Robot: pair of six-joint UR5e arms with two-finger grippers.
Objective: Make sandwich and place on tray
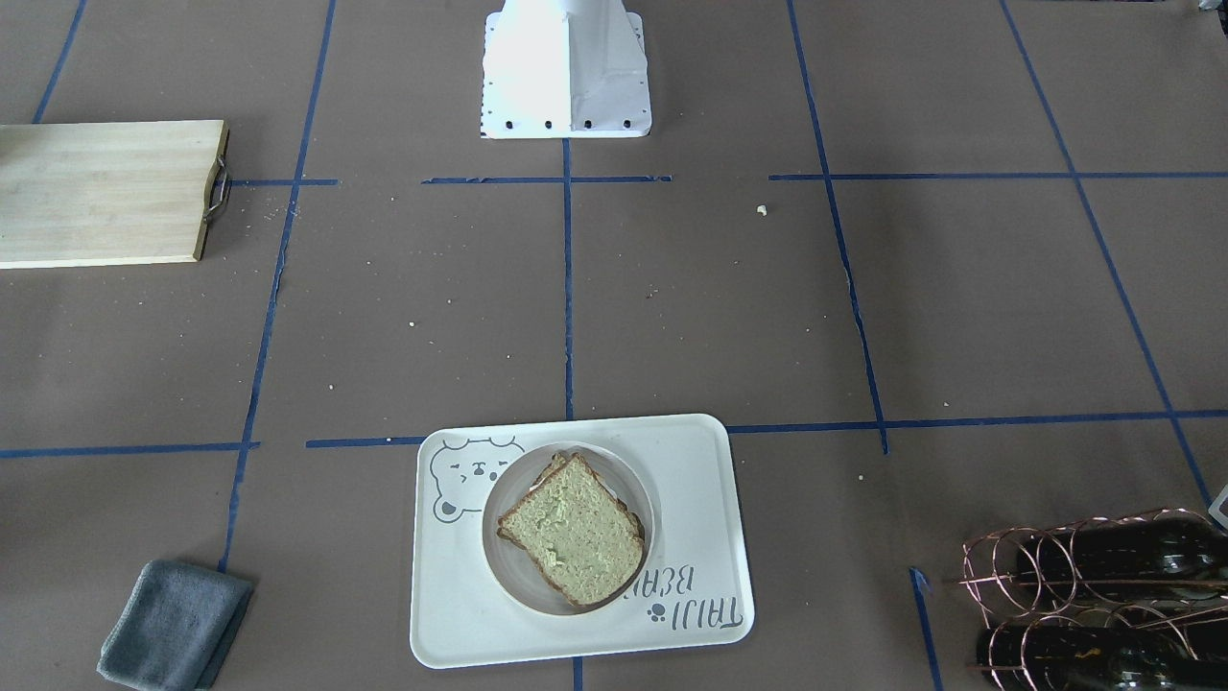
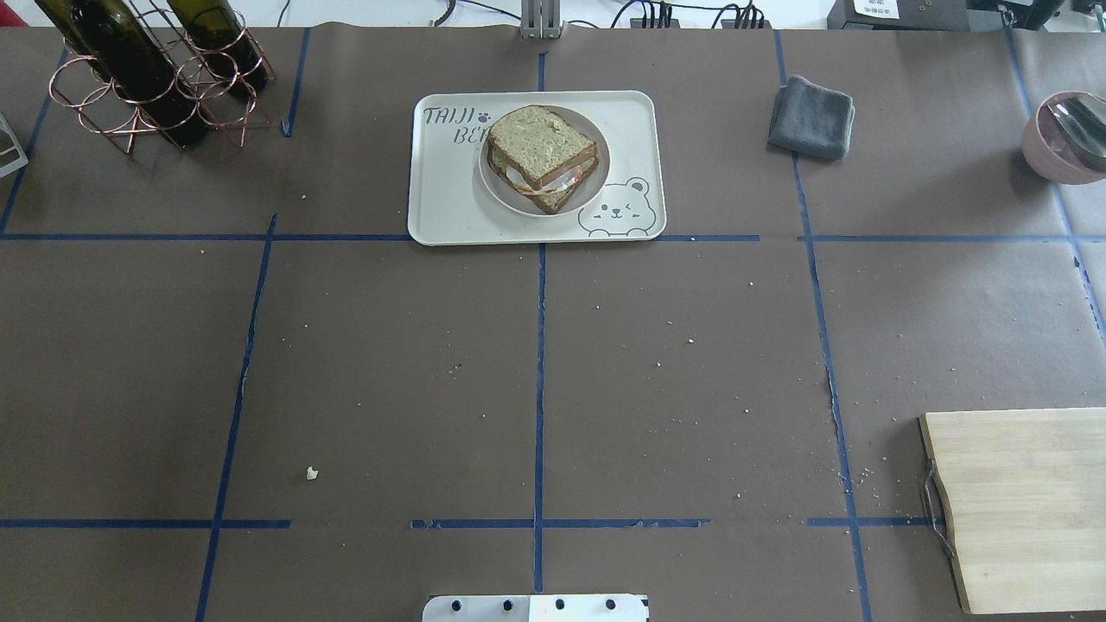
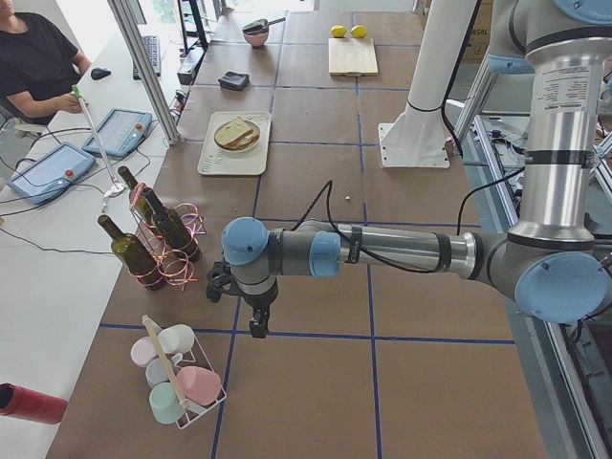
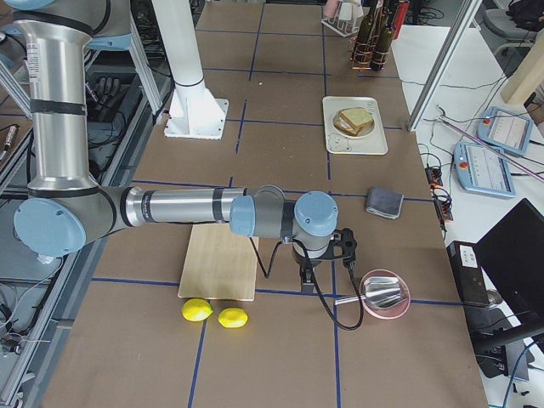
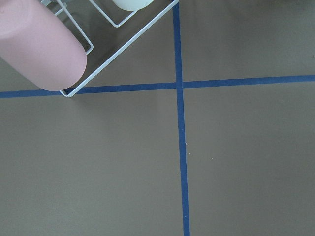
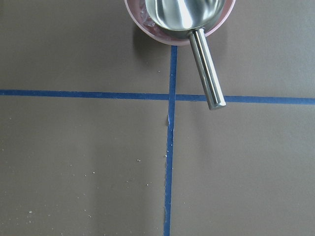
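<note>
The sandwich (image 1: pixel 573 528), two bread slices with white egg showing between them (image 2: pixel 542 147), sits on a small round white plate (image 2: pixel 596 183) on the cream bear tray (image 1: pixel 700 480) at the table's far middle (image 2: pixel 441 203). My left gripper (image 3: pixel 258 325) hangs off to the left end of the table, near the cup rack, far from the tray. My right gripper (image 4: pixel 308 279) hangs at the right end, near the pink bowl. Both show only in the side views, and both are open. Neither wrist view shows fingers.
A wooden cutting board (image 2: pixel 1028 501) lies near right, with two lemons (image 4: pixel 212 313) to the right of it. A grey cloth (image 2: pixel 812 117) is right of the tray. A wire rack with wine bottles (image 2: pixel 147 69) stands far left. A pink bowl with metal scoop (image 6: pixel 182 14) and a cup rack (image 5: pixel 39 44) sit at the ends.
</note>
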